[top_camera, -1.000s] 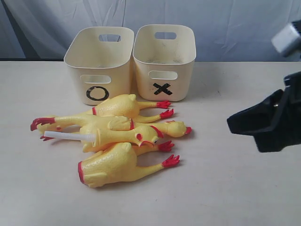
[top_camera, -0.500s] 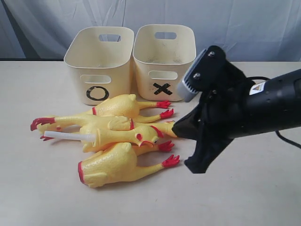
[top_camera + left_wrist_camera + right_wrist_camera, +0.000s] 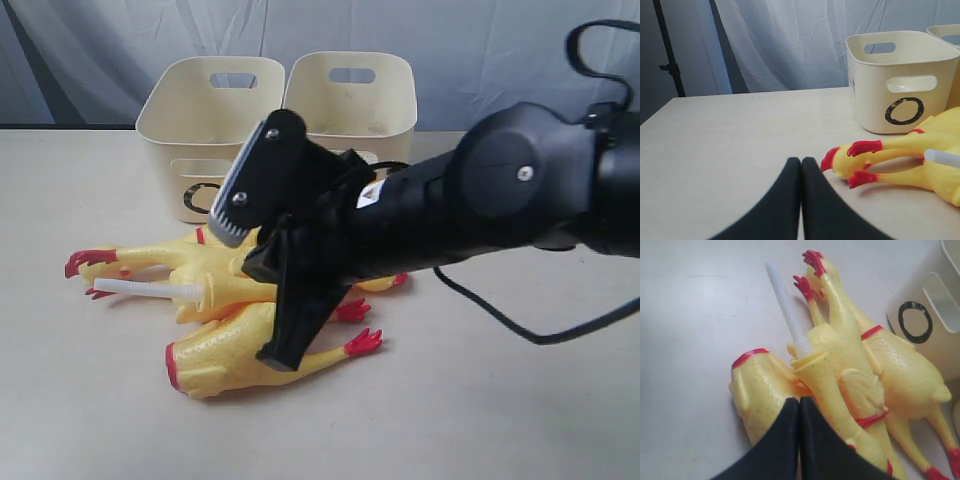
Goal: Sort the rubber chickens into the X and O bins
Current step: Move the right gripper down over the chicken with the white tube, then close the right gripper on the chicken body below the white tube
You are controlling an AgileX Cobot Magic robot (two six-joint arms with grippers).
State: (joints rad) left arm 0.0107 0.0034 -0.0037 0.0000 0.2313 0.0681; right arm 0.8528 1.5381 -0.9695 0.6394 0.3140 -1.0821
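Note:
Several yellow rubber chickens [image 3: 222,355] with red feet lie in a pile in front of the two cream bins. One carries a white tube [image 3: 140,290]. The O bin [image 3: 190,120] stands at the left and the second bin [image 3: 350,100] at the right, its mark hidden by the arm. My right gripper [image 3: 281,356] reaches across the pile, shut and empty. In the right wrist view its tips [image 3: 799,400] sit over the front chicken [image 3: 757,390], beside the tube chicken [image 3: 825,375]; contact cannot be told. My left gripper [image 3: 801,161] is shut, well above the table, with a chicken's head [image 3: 842,161] ahead of it.
The big black right arm [image 3: 480,200] and its cable [image 3: 540,335] cover the middle of the exterior view. A pale curtain [image 3: 480,50] hangs behind the bins. A dark stand [image 3: 667,50] rises behind the table in the left wrist view.
The right arm has swung in from the right edge, leftward across the table. Its shut gripper now hangs over the chicken pile. The chickens and bins have not moved.

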